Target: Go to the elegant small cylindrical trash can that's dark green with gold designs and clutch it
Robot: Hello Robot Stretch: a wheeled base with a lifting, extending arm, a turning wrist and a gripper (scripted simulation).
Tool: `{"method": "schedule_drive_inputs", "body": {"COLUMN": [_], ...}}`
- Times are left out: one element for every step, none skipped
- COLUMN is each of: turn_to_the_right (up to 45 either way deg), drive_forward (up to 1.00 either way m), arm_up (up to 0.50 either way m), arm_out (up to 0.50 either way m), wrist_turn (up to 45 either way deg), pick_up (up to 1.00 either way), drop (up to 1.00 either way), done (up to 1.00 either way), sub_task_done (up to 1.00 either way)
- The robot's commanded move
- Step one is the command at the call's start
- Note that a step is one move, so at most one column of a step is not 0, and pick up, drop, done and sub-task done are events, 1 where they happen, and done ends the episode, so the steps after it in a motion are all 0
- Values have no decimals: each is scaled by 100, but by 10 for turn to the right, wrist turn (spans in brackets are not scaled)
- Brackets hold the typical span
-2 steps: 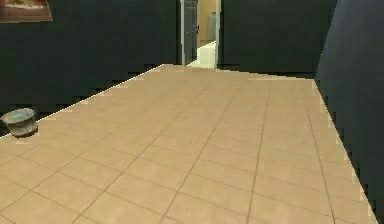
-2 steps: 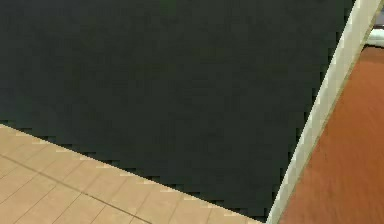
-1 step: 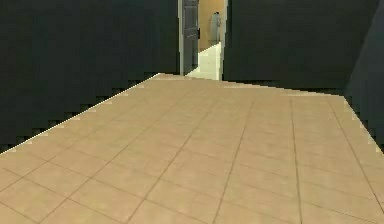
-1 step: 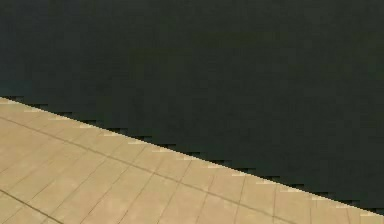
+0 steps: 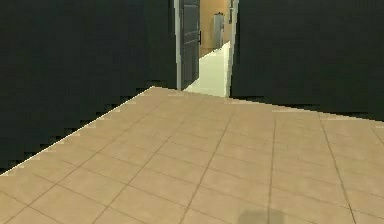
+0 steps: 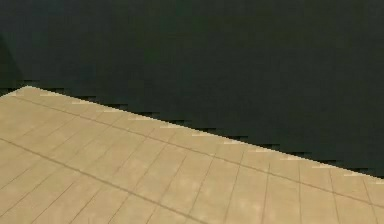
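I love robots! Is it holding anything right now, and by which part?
That can't be told from these pictures. They show a tiled floor, dark walls and an open door ahead.

Free across the tan tiled floor (image 5: 200,165) from the forward view's bottom edge up to mid-frame. Blocked at upper left by a dark left wall (image 5: 70,60) slanting down to the lower left edge, and at upper right by a dark right wall (image 5: 310,50). Passable between them at top centre through a narrow doorway (image 5: 215,55), hemmed on its left by a dark door (image 5: 189,40) standing open. In the arm side view, free over the floor tiles (image 6: 120,175) in the lower half; closed off above by a dark side wall (image 6: 220,60) running from left edge down to lower right.
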Motion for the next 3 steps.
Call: {"method": "schedule_drive_inputs", "body": {"turn_to_the_right": [30, 0, 0], "drive_forward": [0, 100, 100], "arm_up": [0, 0, 0], "arm_out": [0, 0, 0], "wrist_turn": [0, 0, 0], "pick_up": [0, 0, 0], "drop": [0, 0, 0], "done": [0, 0, 0], "sub_task_done": [0, 0, 0]}}
